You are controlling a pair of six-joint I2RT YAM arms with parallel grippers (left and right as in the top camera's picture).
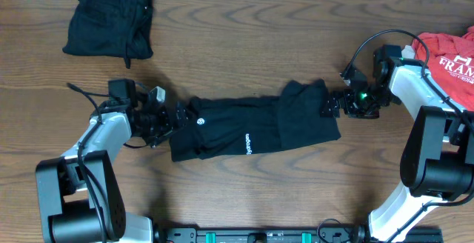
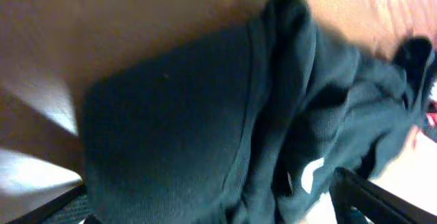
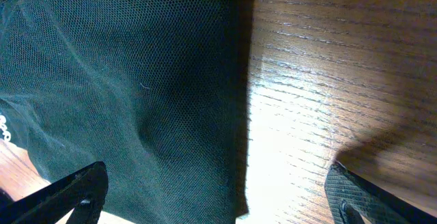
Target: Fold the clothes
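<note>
A black top [image 1: 252, 128] lies folded into a long strip across the middle of the table, with a small white round logo [image 1: 200, 121] and white lettering [image 1: 247, 142]. My left gripper [image 1: 172, 117] stands open at its left end. In the left wrist view the black top [image 2: 205, 115] fills the space between the wide-apart fingers [image 2: 382, 197]. My right gripper [image 1: 332, 104] stands open at the strip's right end. In the right wrist view the black top's [image 3: 123, 80] edge lies between the spread fingers [image 3: 68, 197], with bare wood on the other side.
Another black garment [image 1: 109, 17] lies bunched at the back left of the wooden table [image 1: 296, 35]. A red tee with white letters [image 1: 448, 58] sits at the right edge, behind the right arm. A black cable [image 1: 370, 39] loops above the right wrist.
</note>
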